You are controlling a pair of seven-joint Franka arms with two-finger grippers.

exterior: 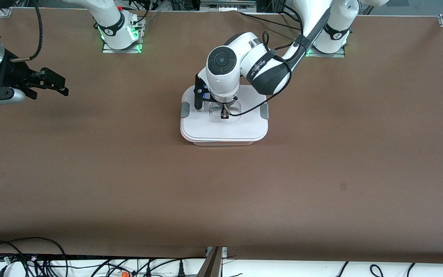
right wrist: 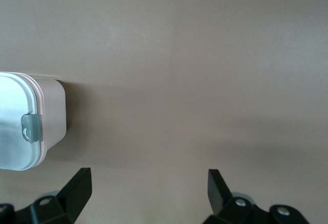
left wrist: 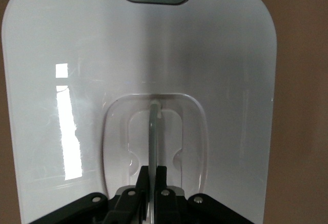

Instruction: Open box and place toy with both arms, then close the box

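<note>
From the front, the rounded-rectangular pale-pink plastic box point(exterior: 224, 125) sat mid-table under its flat white lid, its grey clips toward each arm's end. My left gripper point(exterior: 224, 115) was clamped on the clear recessed handle point(exterior: 225, 114).

My left wrist showed the handle point(left wrist: 153, 137) edge-on between shut jaws.

My right wrist showed my right gripper point(right wrist: 148, 188) spread wide over bare table, the box point(right wrist: 50, 112) well apart.

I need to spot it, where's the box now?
In the front view, the box sits mid-table, lid on, under the left tool.
</note>
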